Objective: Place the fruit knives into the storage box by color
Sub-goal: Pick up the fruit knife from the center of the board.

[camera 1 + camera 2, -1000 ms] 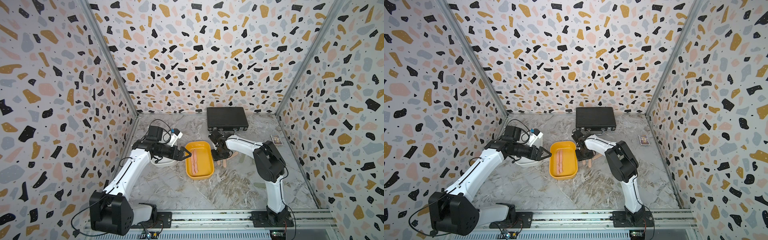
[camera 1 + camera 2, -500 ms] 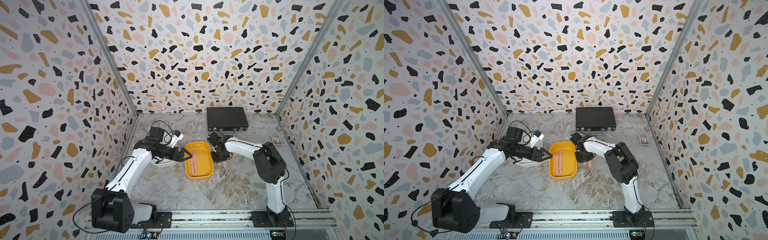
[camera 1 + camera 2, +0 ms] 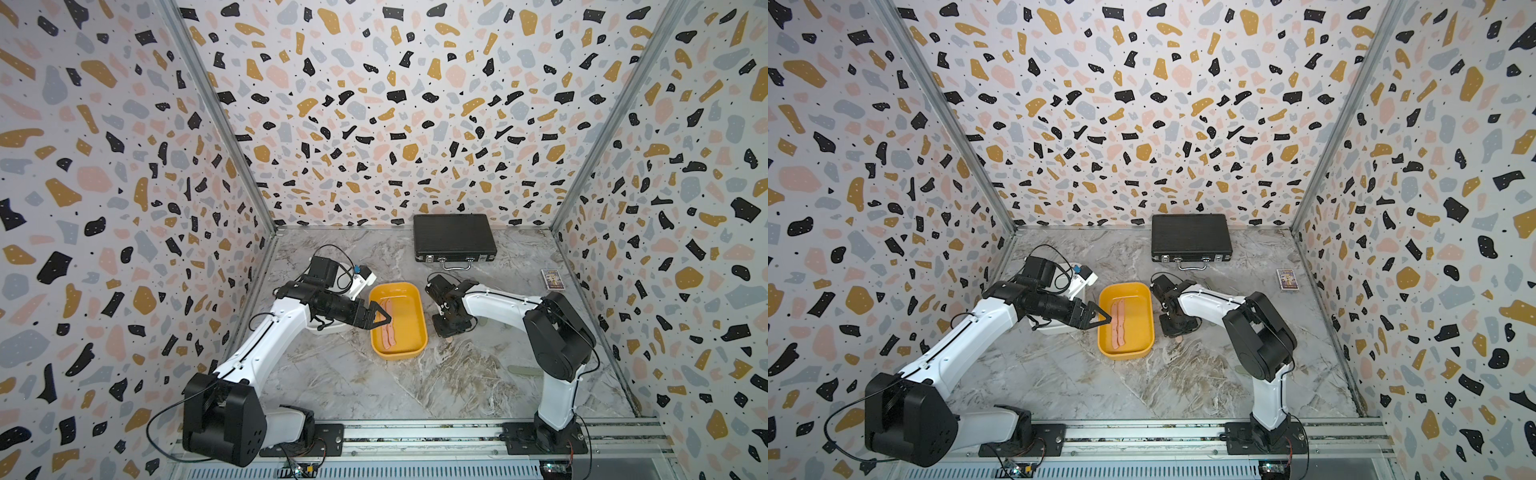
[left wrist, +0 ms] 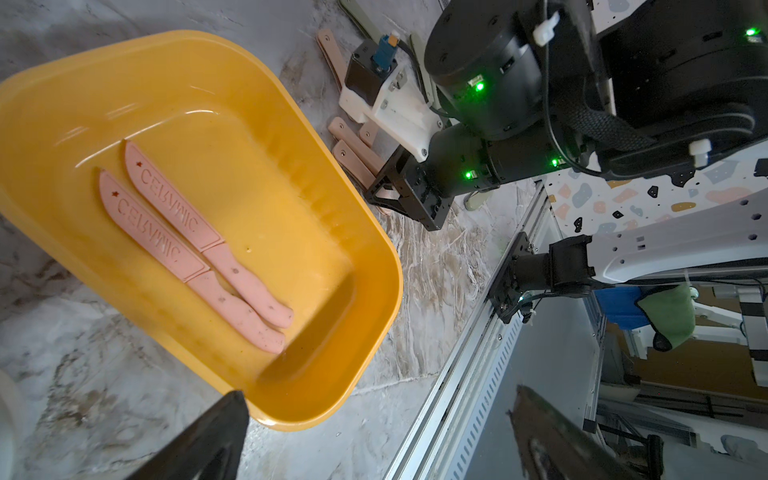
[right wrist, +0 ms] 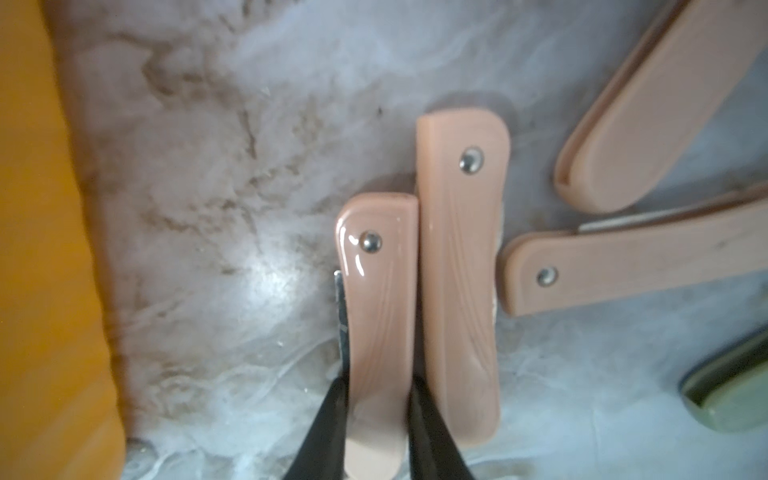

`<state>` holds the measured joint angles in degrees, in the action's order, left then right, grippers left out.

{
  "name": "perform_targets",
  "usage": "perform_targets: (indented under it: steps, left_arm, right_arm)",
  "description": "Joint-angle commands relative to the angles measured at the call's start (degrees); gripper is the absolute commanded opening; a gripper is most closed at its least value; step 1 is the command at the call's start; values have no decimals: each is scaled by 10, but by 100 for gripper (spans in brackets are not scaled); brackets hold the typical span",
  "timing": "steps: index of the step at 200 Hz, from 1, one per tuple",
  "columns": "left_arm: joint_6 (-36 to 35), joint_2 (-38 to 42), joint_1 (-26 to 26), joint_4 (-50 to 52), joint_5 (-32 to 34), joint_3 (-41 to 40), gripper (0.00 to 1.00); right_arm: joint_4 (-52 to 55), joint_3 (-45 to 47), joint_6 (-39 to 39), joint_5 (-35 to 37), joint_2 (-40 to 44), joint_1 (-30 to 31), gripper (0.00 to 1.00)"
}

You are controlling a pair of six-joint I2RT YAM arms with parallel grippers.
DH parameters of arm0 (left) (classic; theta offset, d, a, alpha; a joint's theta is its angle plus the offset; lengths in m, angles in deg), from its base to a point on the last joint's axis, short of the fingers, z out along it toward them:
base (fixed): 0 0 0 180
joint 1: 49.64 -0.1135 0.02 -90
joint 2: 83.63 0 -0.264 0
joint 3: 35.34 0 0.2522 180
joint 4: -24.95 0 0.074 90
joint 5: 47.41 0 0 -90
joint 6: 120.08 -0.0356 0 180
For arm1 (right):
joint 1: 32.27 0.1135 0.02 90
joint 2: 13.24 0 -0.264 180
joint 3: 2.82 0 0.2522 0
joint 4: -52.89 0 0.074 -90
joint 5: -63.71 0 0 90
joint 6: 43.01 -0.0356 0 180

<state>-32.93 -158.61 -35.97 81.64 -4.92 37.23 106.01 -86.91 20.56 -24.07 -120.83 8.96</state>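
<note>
Two knives (image 4: 174, 203) lie in the tub (image 4: 332, 195), other knives (image 5: 457, 270) beside it.

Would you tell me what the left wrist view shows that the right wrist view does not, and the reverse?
Only the left wrist view shows the inside of the mustard-yellow plastic tub, where two salmon-pink plastic knives lie side by side. Only the right wrist view shows, up close, the right gripper with its jaws shut on a salmon-pink folded knife. Both show that gripper, the tub's wall and further pink knives on the marbled tabletop.
</note>
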Motion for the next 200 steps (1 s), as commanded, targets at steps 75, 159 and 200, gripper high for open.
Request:
perform_targets:
  steps: [75,159,200]
  left_arm:
    - [-13,0,5,-12,3,-9,99]
    - [-15,0,5,-13,9,-8,99]
    - [-15,1,5,-13,9,-8,99]
  right_arm:
    - [21,65,-29,-18,30,30,33]
    - [25,83,-32,-18,38,37,37]
    - [24,84,-32,-17,27,37,31]
